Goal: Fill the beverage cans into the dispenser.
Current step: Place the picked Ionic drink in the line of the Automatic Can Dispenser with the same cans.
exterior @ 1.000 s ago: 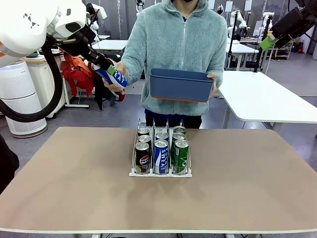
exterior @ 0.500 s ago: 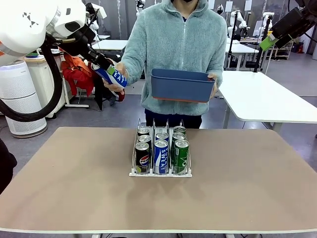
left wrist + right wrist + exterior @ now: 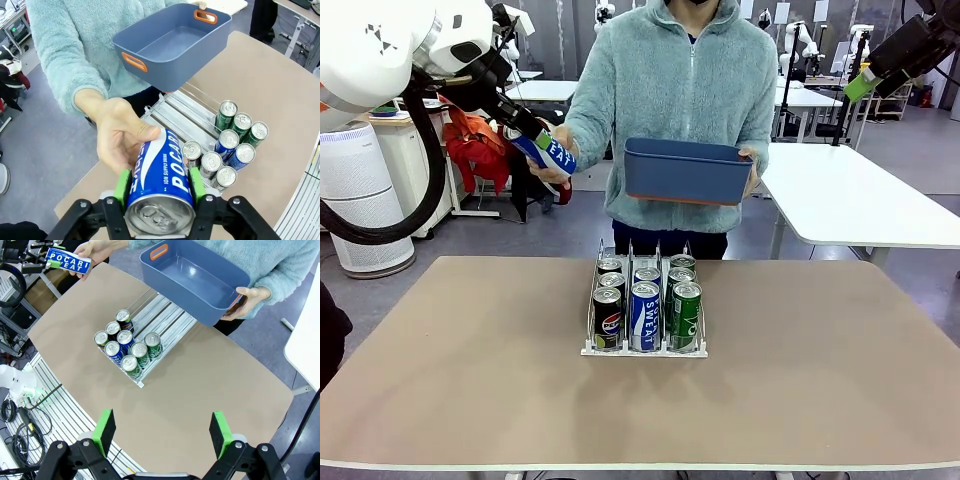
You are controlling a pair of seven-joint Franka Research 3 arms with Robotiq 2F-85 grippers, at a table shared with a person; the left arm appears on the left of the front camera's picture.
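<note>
Up at the far left edge of the table, I see my left gripper (image 3: 542,143) clamped across a blue can (image 3: 161,175), its green pads (image 3: 121,184) pressed on either side of the can near its silver top. The person's hand (image 3: 117,134) is wrapped around the other end of that same can, so both of us have hold of it, well above the table. Their other hand (image 3: 245,296) holds up a blue bin (image 3: 685,170) by its end, and its inside looks bare from the wrist cameras. On the table (image 3: 470,370) below stands the rack (image 3: 645,348), with three rows of upright cans: black ones (image 3: 608,318) in the left lane, blue ones (image 3: 645,315) in the middle, green ones (image 3: 686,315) on the right. My right gripper (image 3: 163,432) hangs high over the table with its fingers spread wide, nothing between them.
</note>
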